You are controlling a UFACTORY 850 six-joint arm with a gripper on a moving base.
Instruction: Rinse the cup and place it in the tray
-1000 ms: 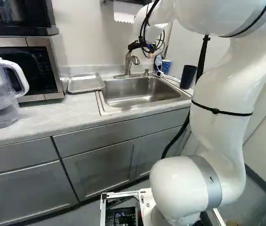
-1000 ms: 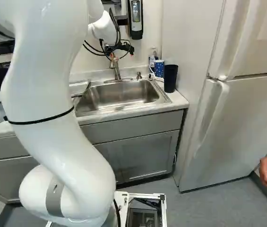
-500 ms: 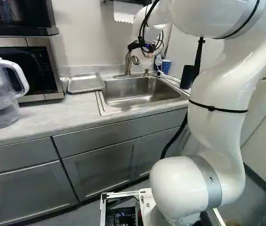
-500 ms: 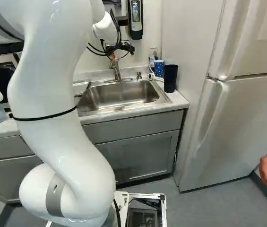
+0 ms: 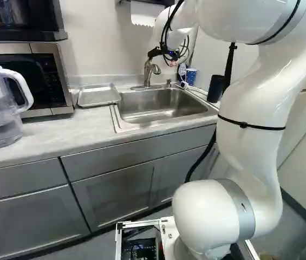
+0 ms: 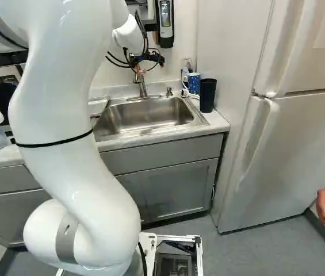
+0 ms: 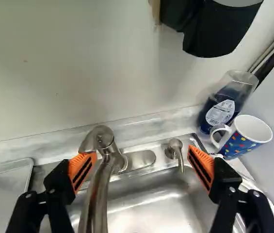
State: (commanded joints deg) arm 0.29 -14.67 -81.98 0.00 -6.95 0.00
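The jaws stood wide apart over the back of the sink [image 5: 163, 112], with nothing in their grip. The faucet [image 7: 98, 194] rose between them, nearer the finger on the tray's side, and the soap pump [image 7: 176, 148] stood between them too, close to the other finger; neither was gripped.

The cup [image 7: 246, 138] — a blue mug with coloured dots — stood upright past the finger on the far side from the tray, just beside the soap bottle [image 7: 221, 111], its handle turned toward the jaws. A dark tumbler [image 6: 207, 95] stood on the counter [image 5: 50, 135] nearer the robot than the mug, but the mug seemed the likelier one meant. The tray [image 5: 98, 96] lay beside the sink, off to the other side of the jaws, with no cup in it.

By the look of it the task was near its start: the cup was neither held nor in place, and I could make out no running water. Whether it had been rinsed, I could not tell. What seemed left was nearly everything — reaching across for the cup, taking hold, turning on the water, rinsing and setting it in the tray.
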